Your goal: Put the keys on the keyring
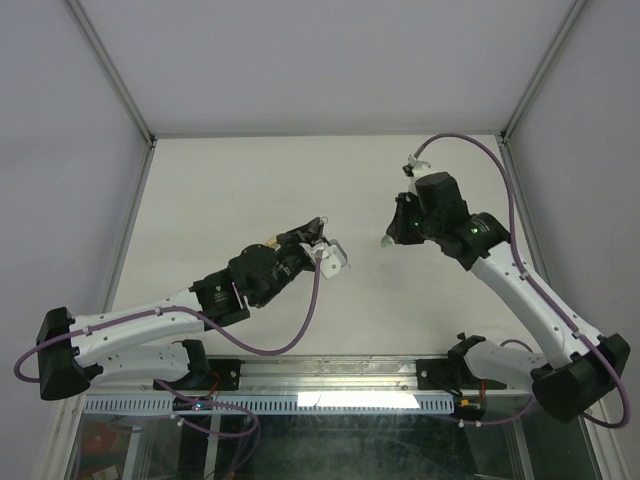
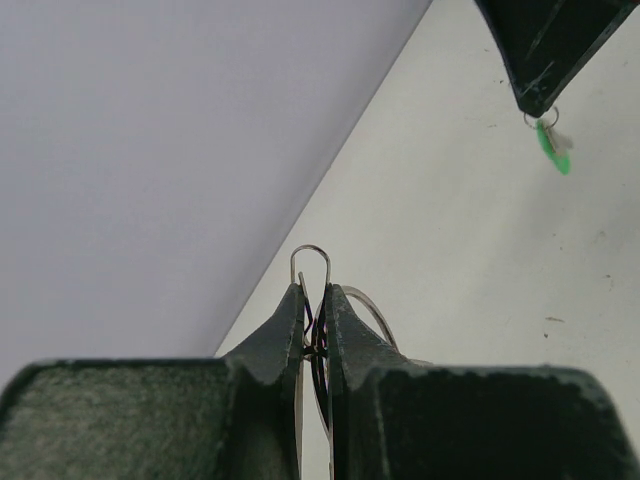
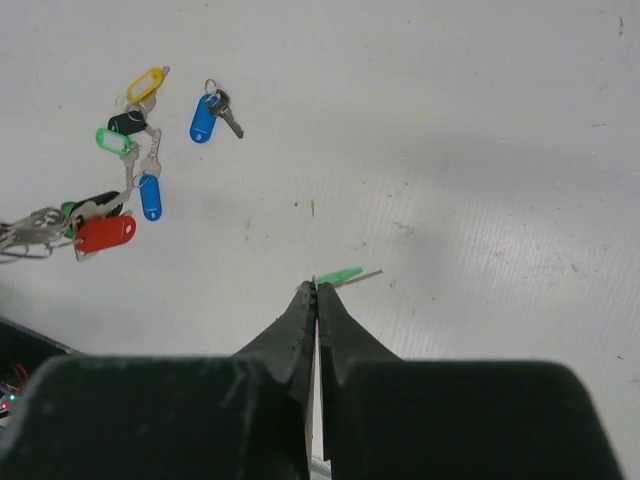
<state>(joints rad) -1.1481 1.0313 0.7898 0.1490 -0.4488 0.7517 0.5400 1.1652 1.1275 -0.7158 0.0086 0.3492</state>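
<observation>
Pinching the thin silver keyring (image 2: 312,248) tight in the left hand (image 2: 314,300), wire loop poking up at twelve o'clock. Clamping a green-capped key (image 3: 340,275) in the right hand (image 3: 316,290), not yet threading it. Lying loose on the bench (image 3: 480,150) around ten o'clock: yellow, blue, green keys (image 3: 203,118); red one possibly ringed already. Leaving most of the job undone.

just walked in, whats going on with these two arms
The two arms are working on getting keys onto a keyring. The left gripper is shut on the thin wire keyring. The right gripper is shut on a green-tagged key, held a short way from the ring and not yet touching it. More tagged keys, in yellow, blue, green and black, appear to lie clustered on the white table.
</observation>
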